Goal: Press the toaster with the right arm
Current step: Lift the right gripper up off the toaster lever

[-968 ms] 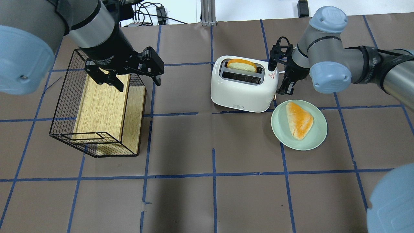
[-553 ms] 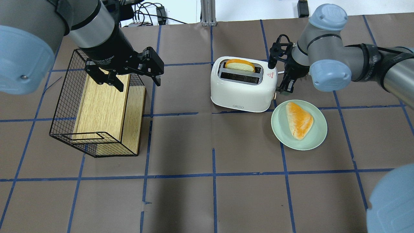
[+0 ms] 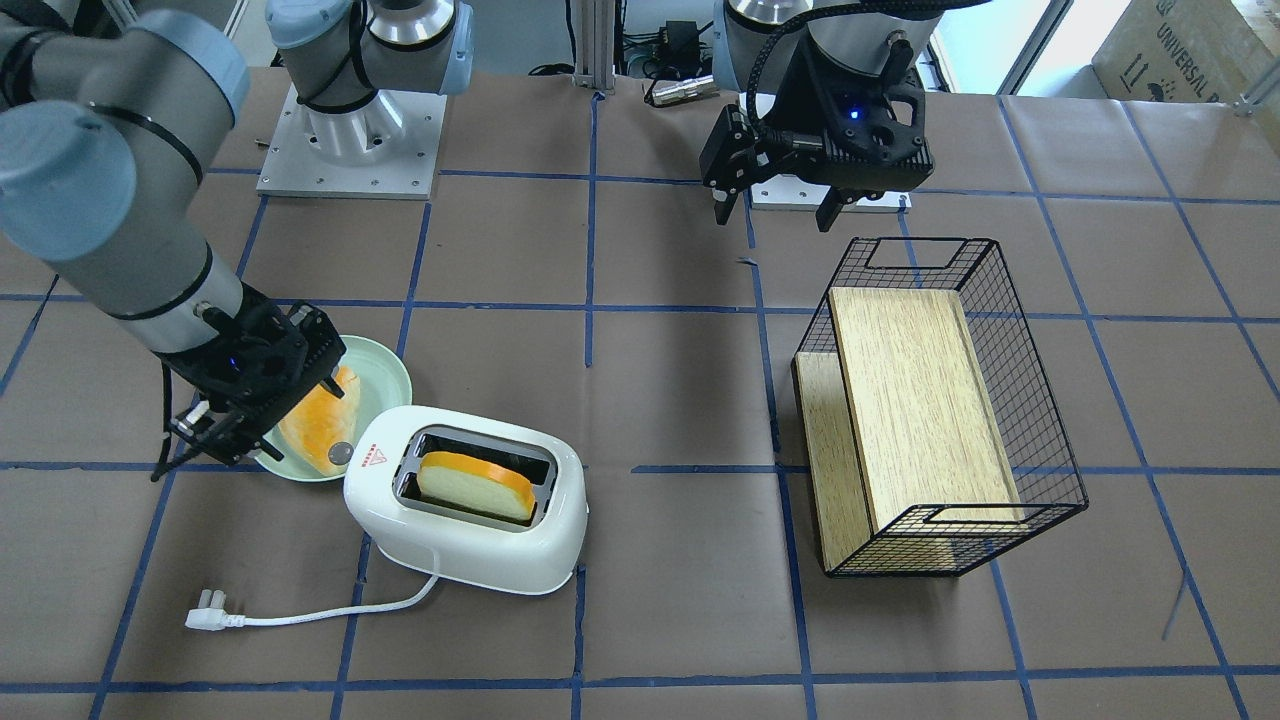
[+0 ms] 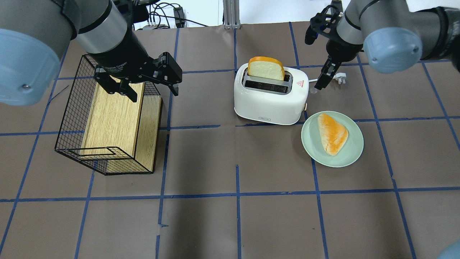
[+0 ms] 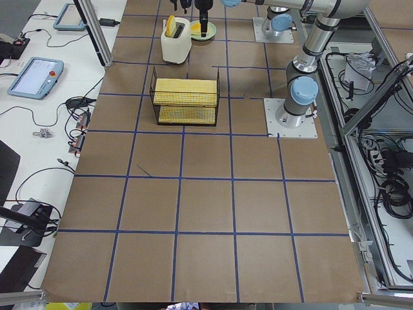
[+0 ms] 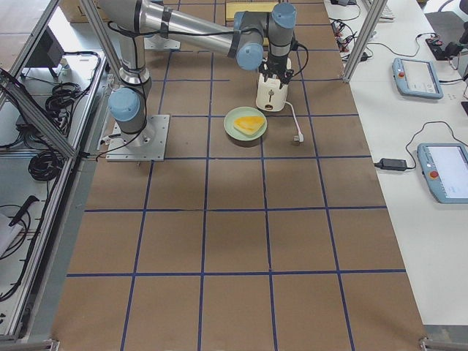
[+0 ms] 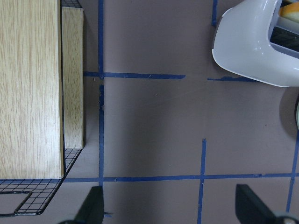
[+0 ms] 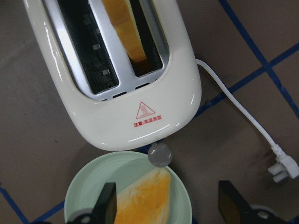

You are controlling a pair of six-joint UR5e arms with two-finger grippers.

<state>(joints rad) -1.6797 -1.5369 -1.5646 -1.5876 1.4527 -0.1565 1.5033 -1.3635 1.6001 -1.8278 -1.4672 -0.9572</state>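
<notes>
The white toaster stands mid-table, with a bread slice standing high out of its far slot. In the right wrist view the toaster shows its red triangle mark and its grey lever knob at the near end. My right gripper is open and empty. It hangs to the right of the toaster's lever end and does not touch it. Its fingers are spread wide behind the plate. My left gripper is open and empty above the wire basket.
A pale green plate with a bread piece lies in front and to the right of the toaster. The white cord ends in a plug on the table behind the right gripper. A black wire basket holding a wooden box lies at the left.
My right arm has lifted up and back, away from the toaster's lever end. The bread slice now stands much higher out of the slot. The left arm has not moved.
</notes>
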